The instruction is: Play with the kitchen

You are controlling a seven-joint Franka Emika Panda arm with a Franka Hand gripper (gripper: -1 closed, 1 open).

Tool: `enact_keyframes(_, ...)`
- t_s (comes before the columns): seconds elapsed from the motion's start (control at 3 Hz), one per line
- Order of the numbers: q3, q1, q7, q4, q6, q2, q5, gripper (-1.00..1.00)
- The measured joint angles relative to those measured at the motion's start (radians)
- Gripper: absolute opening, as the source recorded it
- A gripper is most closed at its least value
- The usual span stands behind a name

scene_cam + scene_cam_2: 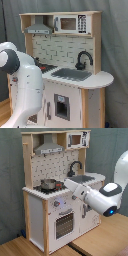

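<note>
The kitchen (75,95) is a tall white and light-wood toy unit with a silver sink (71,75), a black faucet (83,59), a hood (39,29) and a microwave (69,23). In the second exterior view a small pot (48,184) sits on the black hob (45,188), above the knobs (56,204) and the oven door (64,223). My white arm (95,198) reaches in from the second exterior view's right. My gripper (67,181) hangs just over the counter between the hob and the sink (88,178). In the first exterior view my arm (22,80) hides the gripper.
A grey curtain (115,45) hangs behind the kitchen. The unit stands on a light wooden floor (30,247). The rounded counter end (100,79) juts out at the first exterior view's right.
</note>
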Motion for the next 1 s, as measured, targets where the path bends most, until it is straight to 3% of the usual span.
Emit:
enact_keyframes(0.33,-0.001,-0.039,0.055,-0.081,0.036,0.000,0.000,1.00)
enact_keyframes(1.0,-0.004,-0.068,0.215,-0.208,0.080,0.008,0.001,1.00)
